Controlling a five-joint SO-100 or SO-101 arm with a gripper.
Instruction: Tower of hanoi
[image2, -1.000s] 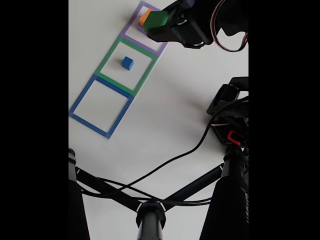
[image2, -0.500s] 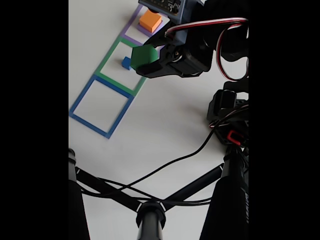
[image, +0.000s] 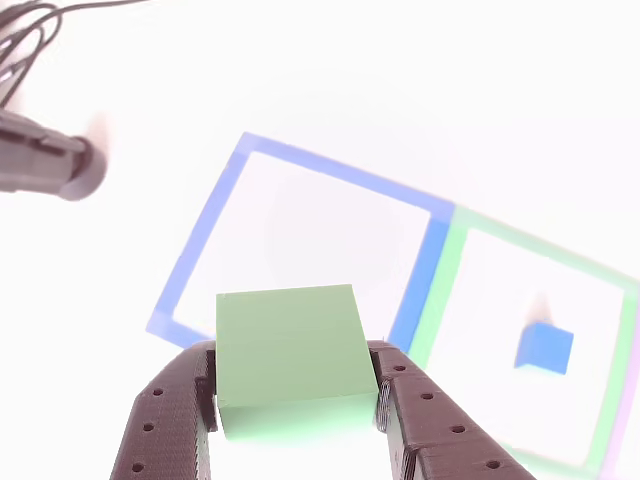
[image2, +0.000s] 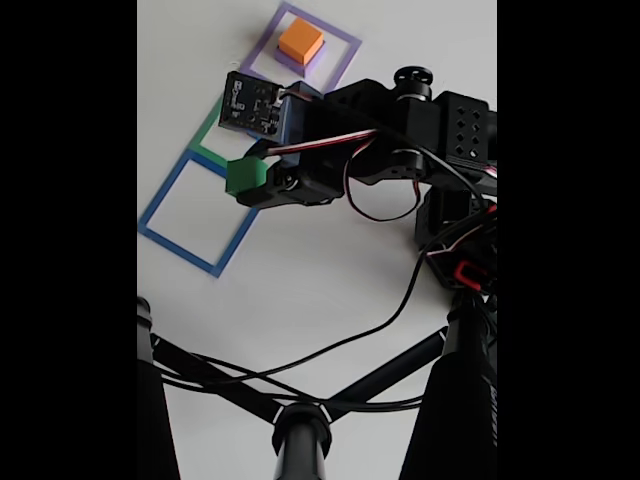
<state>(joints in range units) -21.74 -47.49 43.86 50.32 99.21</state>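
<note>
My gripper is shut on a green cube, and its black fingers clamp both sides. In the other view the cube hangs above the near edge of the blue outlined square. A small blue cube sits inside the green outlined square to the right. In the fixed view the gripper holds the green cube over the right corner of the blue square. An orange cube rests on a purple cube inside the purple square. The arm hides most of the green square there.
Black tripod tubes and loose cables cross the lower part of the fixed view, with the arm's base at the right. A black rod and cables lie at the other view's top left.
The gripper has carried the green cube from over the purple square, past the green square, down-left to the blue square's corner. The orange cube is now uncovered; the arm hides the blue cube.
</note>
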